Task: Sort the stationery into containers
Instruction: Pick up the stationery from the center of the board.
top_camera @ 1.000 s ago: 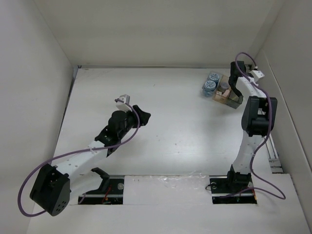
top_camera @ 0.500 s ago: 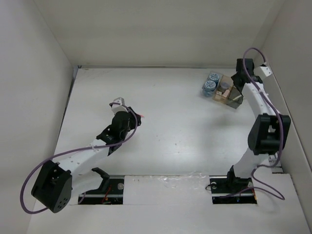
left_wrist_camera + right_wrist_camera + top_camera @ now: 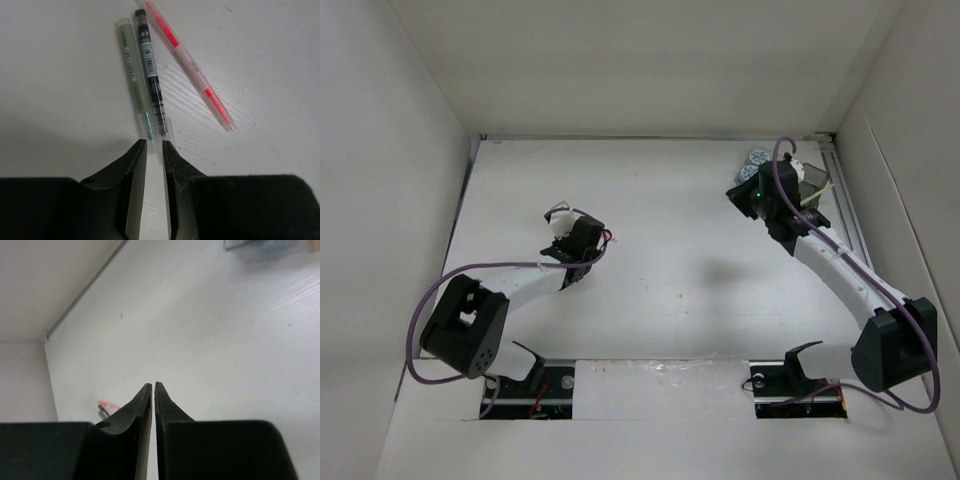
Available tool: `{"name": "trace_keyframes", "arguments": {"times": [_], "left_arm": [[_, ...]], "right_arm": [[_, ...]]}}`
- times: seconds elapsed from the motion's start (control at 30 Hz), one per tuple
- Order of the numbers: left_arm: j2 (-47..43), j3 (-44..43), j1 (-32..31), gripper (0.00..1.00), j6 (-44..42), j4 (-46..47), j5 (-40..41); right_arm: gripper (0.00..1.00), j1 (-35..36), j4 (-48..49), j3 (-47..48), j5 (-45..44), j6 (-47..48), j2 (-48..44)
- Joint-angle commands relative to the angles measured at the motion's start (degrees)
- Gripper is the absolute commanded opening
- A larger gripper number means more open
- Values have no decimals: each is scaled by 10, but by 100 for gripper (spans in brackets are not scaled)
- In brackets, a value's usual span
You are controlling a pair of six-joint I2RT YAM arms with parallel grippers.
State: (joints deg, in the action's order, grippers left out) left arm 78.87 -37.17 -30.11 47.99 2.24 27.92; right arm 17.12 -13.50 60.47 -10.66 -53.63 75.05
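Holding the left hand (image 3: 152,144) low over the white worktop (image 3: 700,290), left of its middle, with the fingers drawn close and only a narrow slit between them. Points that slit at three thin pen-like sticks lying flat on the worktop: a pale yellow-green stick (image 3: 134,80), a clear-barrelled dark blue stick (image 3: 151,75) just beside it and nearly parallel, and a pink-red stick (image 3: 187,60) angled away from them, with its far end close to the dark one's. Meets the near ends of the green and dark sticks right at the fingertips; cannot tell whether either end is pinched. Carries the right hand (image 3: 153,385) clenched, with nothing between its fingers, above the worktop near the far right corner. Leaves the block of small square bins (image 3: 815,180) in that corner, close by the right hand and partly hidden by the right arm (image 3: 840,270). Shows blue round rolls with white-dotted tops (image 3: 757,158) at the block's side facing the left edge, also partly hidden.
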Motion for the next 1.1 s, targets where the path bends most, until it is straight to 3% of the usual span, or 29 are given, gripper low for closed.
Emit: {"name": "trace_keyframes", "arguments": {"times": [0.0,0.13,0.27,1.07], "left_arm": [[28,-47,1,16,24,-34,34],[55,-68,1,16,31,-46,47],[75,-89,7,17,36,-58,59],[120,-73,38,13,31,-30,-4]], "right_arm": [[13,46,35,-9,44,13,-14],[25,81,22,-28,39,26,-14],[29,95,29,-41,34,26,-14],[31,101,39,-57,34,41,-14]]}}
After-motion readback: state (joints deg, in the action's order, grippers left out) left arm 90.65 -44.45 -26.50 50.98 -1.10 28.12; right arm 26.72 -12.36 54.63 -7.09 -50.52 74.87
